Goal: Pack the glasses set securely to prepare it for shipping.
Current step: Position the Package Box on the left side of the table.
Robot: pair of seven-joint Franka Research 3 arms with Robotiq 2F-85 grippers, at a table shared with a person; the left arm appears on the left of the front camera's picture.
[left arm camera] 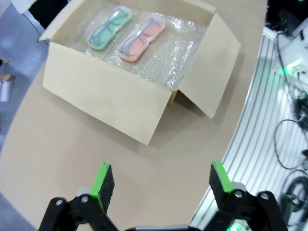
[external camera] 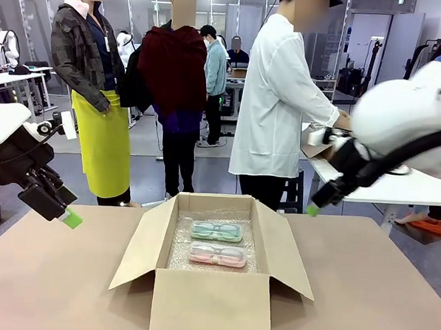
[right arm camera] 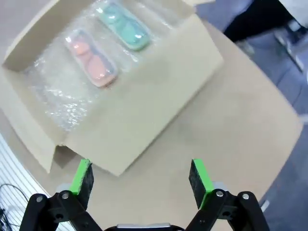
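An open cardboard box (external camera: 212, 301) stands mid-table, lined with bubble wrap (external camera: 211, 266). Inside lie the glasses set: a mint-green case (external camera: 216, 230) farther back and a pink case (external camera: 217, 255) nearer me, side by side. The left wrist view shows the mint-green case (left arm camera: 109, 28) and pink case (left arm camera: 142, 39) in the box (left arm camera: 110, 98); the right wrist view shows the pink case (right arm camera: 90, 58) and the mint-green case (right arm camera: 122, 27). My left gripper (external camera: 66, 214) hovers open above the table left of the box. My right gripper (external camera: 316, 207) hangs open above the table right of the box. Both are empty.
The box's flaps (external camera: 144, 239) splay outward on all sides. A person in a white shirt (external camera: 279, 101) stands at the far side, turned toward a side table (external camera: 397, 189). Bare tabletop (external camera: 44, 289) lies left and right of the box.
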